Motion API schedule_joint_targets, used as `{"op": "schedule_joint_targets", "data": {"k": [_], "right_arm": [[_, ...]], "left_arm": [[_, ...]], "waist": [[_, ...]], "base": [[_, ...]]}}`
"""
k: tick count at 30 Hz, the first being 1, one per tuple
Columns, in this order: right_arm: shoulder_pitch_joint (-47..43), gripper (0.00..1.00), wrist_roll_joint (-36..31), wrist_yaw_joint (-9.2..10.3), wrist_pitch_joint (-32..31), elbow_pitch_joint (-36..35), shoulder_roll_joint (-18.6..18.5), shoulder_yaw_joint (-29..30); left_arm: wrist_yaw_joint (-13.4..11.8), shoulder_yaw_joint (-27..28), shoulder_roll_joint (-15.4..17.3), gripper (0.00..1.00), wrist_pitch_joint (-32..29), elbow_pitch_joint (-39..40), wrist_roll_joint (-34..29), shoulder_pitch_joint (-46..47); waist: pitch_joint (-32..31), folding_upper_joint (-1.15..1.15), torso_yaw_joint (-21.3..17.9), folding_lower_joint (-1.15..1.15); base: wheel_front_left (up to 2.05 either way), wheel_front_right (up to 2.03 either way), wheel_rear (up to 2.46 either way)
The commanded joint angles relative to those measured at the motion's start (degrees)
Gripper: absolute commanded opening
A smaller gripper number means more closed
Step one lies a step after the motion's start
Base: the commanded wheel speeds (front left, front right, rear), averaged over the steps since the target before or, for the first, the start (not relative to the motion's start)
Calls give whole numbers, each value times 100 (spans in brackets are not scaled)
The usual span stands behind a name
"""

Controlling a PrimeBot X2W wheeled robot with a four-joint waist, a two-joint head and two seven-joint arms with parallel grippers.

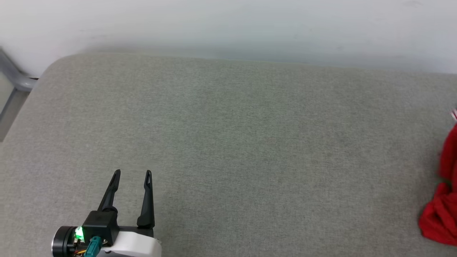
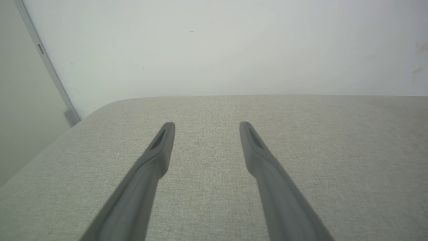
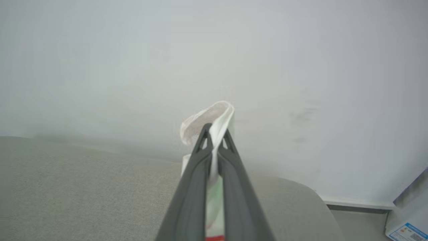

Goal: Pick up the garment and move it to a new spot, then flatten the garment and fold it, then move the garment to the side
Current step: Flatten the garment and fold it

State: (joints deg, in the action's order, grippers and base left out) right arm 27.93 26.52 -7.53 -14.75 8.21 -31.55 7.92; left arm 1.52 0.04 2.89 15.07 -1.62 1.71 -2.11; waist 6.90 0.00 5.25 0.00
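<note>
At right edge of head view: garment (image 1: 442,210), a red bunch, lower end touching the worktop (image 1: 250,125) or just above it, cannot tell which. Pinched by right pincer (image 3: 217,129), seen in its wrist view: fingers closed tight on a fold of white fabric (image 3: 217,112), strip of red at the bottom edge. Probably gripped by a sleeve so the body hangs free for carrying to a new spot. Reads as the pick-and-move step; flattening and folding not yet done.

Left pincer (image 1: 132,172): open, empty, low over the worktop at lower left, well apart from the garment. Same in left wrist view (image 2: 206,124), nothing between the fingers. Likely held clear of the carry path, ready to take a second corner for spreading.

Worktop: grey woven cloth cover, rounded corners, plenty of bare area between the two pincers for laying out. Looks soft and slightly grippy; expect fabric to drag rather than slide. Pale plain wall (image 1: 228,25) right behind far edge. Grey metal frame (image 1: 14,78) off the left corner. Box with blue label (image 3: 406,222) low down past the right corner, in right wrist view.
</note>
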Motion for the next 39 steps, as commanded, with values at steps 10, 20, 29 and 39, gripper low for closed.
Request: {"op": "schedule_joint_targets", "data": {"k": [10, 20, 29, 39], "right_arm": [[78, 0, -316, 6, -481, -913, 565, -1228], [790, 0, -218, 8, -219, 14, 1137, -3304], [1567, 0, -196, 6, 380, 1618, 2105, -5074], [1760, 0, 92, 6, 382, 3173, 2683, -7032]], "left_arm": [[-53, -74, -3, 100, 15, 5, 94, -23], [-107, -182, -4, 100, 15, -34, 213, 185], [-207, -361, -3, 100, 15, -99, 369, 385], [-293, -484, -4, 100, 15, -124, 519, 503]], "waist": [[71, 0, 445, 0], [363, 0, 770, 0], [620, 0, 1121, 0], [871, 0, 1377, 0]], "base": [[0, 0, 0], [0, 0, 0], [0, 0, 0], [0, 0, 0]]}}
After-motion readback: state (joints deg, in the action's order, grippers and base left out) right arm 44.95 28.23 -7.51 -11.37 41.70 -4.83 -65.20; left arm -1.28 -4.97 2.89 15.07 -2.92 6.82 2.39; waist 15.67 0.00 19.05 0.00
